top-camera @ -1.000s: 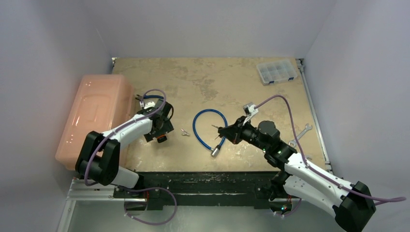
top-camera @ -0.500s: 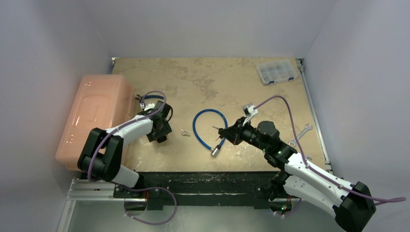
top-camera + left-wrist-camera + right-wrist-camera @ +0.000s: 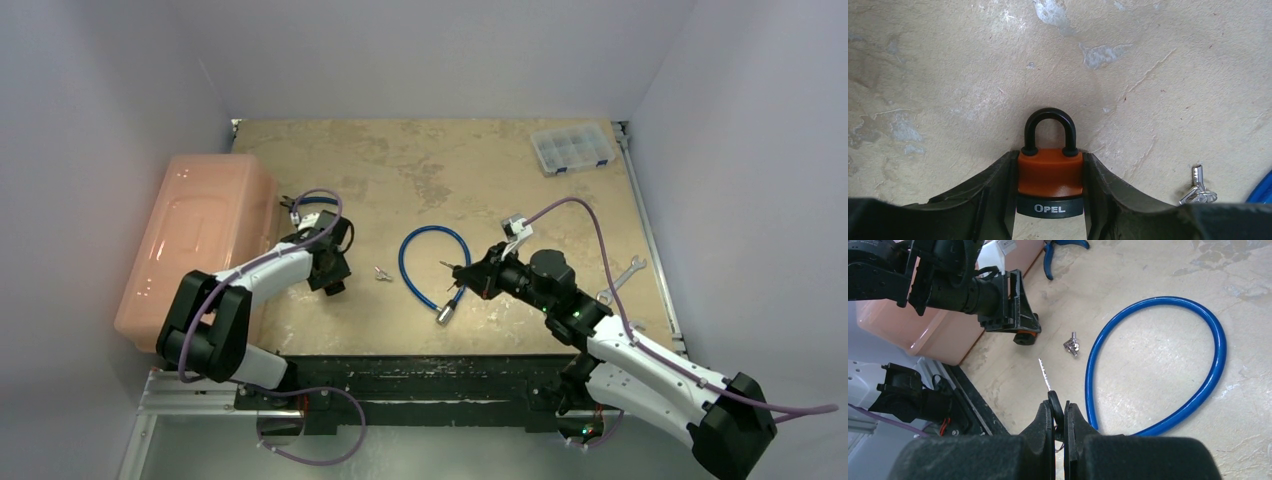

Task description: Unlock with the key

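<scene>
Two arms are seen from above over a mottled bench (image 3: pixel 480 170). The left hand (image 3: pixel 334 284) is lowered to the surface near a pink box (image 3: pixel 195 240), and the right hand (image 3: pixel 460 270) is held at the near right side of a blue cable loop (image 3: pixel 405 255), pointed toward the left. A small bunch of spare keys (image 3: pixel 382 273) is seen between the left hand and the cable. In the left wrist view, an orange padlock (image 3: pixel 1050 172) with a black shackle is shown on the bench, its body touched on both sides by the black fingers (image 3: pixel 993 195), so this hand is partly closed and clamped on it. In the right wrist view, the right hand is closed tight on the head of a key (image 3: pixel 1049 387), its blade pointed toward the padlock and well apart from it.
</scene>
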`<state>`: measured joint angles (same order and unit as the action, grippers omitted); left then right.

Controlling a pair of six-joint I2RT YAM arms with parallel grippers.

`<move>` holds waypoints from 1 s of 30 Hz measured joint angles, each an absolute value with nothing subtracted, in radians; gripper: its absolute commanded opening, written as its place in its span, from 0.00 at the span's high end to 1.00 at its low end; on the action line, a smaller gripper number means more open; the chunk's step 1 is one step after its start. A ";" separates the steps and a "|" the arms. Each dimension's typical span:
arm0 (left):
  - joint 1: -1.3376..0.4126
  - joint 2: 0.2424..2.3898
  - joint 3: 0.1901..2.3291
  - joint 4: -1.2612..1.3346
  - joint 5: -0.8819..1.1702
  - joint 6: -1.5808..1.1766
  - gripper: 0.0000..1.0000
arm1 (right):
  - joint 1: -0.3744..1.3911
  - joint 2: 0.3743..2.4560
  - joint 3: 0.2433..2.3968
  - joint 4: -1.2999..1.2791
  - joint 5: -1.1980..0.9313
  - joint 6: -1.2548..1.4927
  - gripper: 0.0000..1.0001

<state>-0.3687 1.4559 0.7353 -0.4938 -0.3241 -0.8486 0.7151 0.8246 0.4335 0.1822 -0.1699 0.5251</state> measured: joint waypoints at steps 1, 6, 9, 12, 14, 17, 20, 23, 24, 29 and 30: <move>-0.368 1.452 0.733 -0.490 -0.322 -0.846 1.00 | 0.715 0.825 0.434 0.179 -0.168 0.527 1.00; -0.366 1.436 0.719 -0.479 -0.312 -0.844 1.00 | 0.715 0.825 0.434 0.178 -0.159 0.534 1.00; -0.362 1.425 0.711 -0.472 -0.304 -0.844 1.00 | 0.715 0.824 0.434 0.178 -0.147 0.540 1.00; -0.359 1.409 0.699 -0.461 -0.290 -0.845 1.00 | 0.715 0.822 0.434 0.178 -0.137 0.551 1.00; -0.359 1.398 0.691 -0.450 -0.275 -0.845 1.00 | 0.715 0.820 0.434 0.180 -0.124 0.559 1.00; -0.360 1.378 0.680 -0.430 -0.229 -0.848 1.00 | 0.715 0.820 0.434 0.180 -0.121 0.567 1.00; -0.361 1.349 0.672 -0.426 -0.183 -0.853 1.00 | 0.715 0.838 0.449 0.179 -0.122 0.569 1.00; -0.361 1.304 0.672 -0.426 -0.159 -0.853 1.00 | 0.715 0.866 0.475 0.180 -0.123 0.576 1.00; -0.362 1.283 0.672 -0.426 -0.152 -0.853 1.00 | 0.715 0.875 0.484 0.179 -0.122 0.582 1.00; -0.361 1.199 0.675 -0.426 -0.120 -0.854 1.00 | 0.715 0.888 0.508 0.178 -0.107 0.636 1.00; -0.361 1.187 0.677 -0.426 -0.112 -0.854 1.00 | 0.715 0.888 0.511 0.175 -0.096 0.651 1.00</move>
<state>-0.3614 1.1866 0.6765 -0.4259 -0.1123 -0.8539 0.7151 0.8879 0.5110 0.1749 -0.0963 0.6506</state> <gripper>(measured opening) 0.461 0.064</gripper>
